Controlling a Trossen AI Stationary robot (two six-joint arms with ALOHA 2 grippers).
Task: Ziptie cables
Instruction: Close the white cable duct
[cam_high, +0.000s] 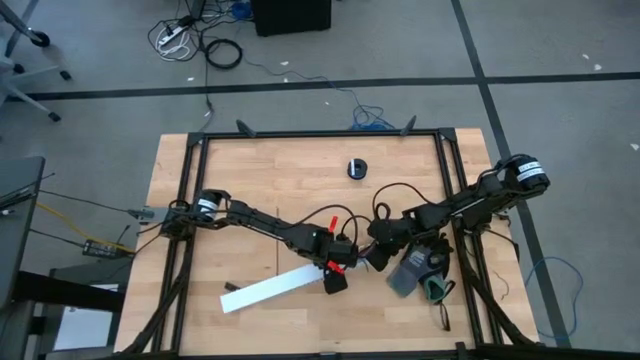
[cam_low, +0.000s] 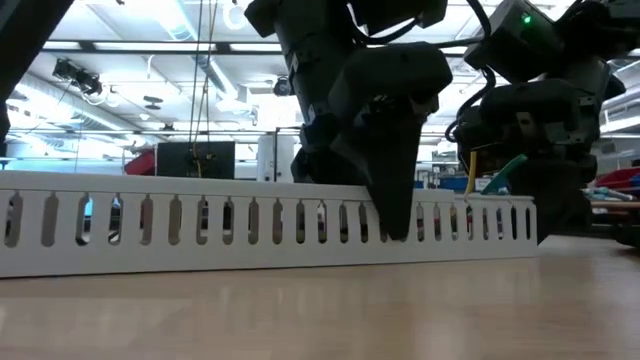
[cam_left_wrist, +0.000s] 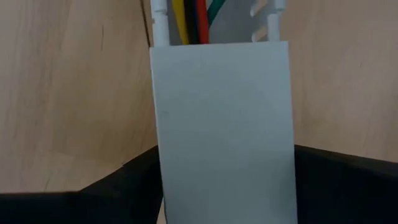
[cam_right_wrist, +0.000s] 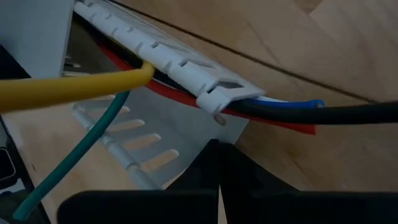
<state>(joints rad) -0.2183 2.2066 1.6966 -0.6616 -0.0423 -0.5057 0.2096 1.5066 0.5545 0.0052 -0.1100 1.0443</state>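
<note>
Where the white slotted channel (cam_high: 278, 288) lies slantwise on the wooden tabletop (cam_high: 260, 170), the cables (cam_right_wrist: 186, 93) run inside it: yellow, green, red, black and blue wires, thin and glossy, spilling past the channel's open end. The left claw (cam_high: 335, 277) sits at that end, its dark fingers (cam_left_wrist: 112, 186) part open around the channel's flat lid. The right claw (cam_high: 372, 254) hangs just beside the same end; it is shut. No writing is legible.

Yellow, green, red, black, blue cables (cam_right_wrist: 186, 93); white slotted channel (cam_high: 275, 288); pale wood table (cam_high: 270, 180).
</note>
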